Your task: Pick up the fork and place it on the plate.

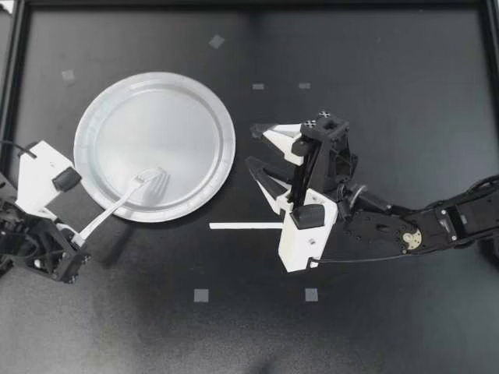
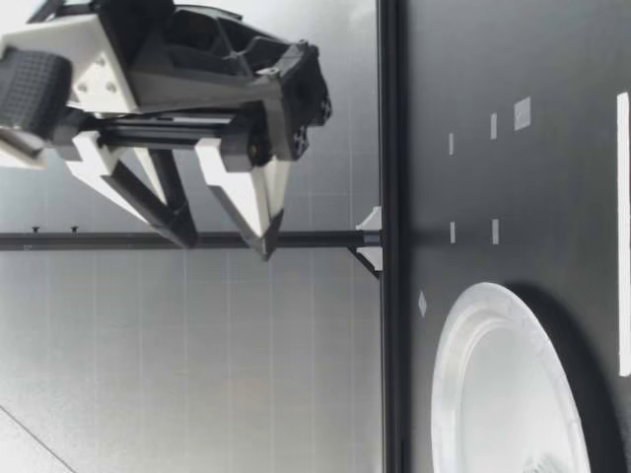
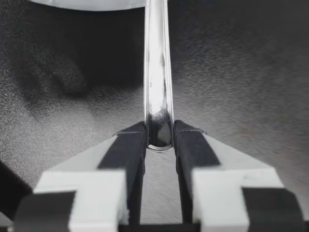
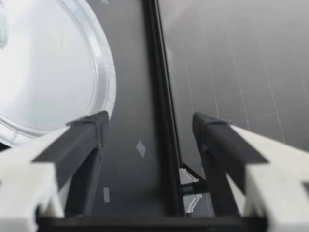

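Near the left edge of the table (image 1: 390, 70), your left gripper (image 1: 78, 236) pinches the handle end of the fork (image 1: 117, 206), and its prongs are over the plate (image 1: 156, 117). If you let go now, the long handle could tip the fork off the rim. Your right gripper (image 1: 252, 146) hangs wide open, well apart.

Top view: overhead, facing straight down; takes in the whole table (image 1: 390, 47), edge to edge.
Low view: raised above the surface, facing across to the far edge and the wall behind it.
Left wrist view: on the left gripper (image 1: 76, 236), close above the surface, facing along the fork (image 3: 157, 72) toward the plate (image 3: 87, 4).
Right wrist view: on the right gripper (image 1: 253, 146), raised, facing the far edge.
Shared: plate rim in all four views; far edge in three.
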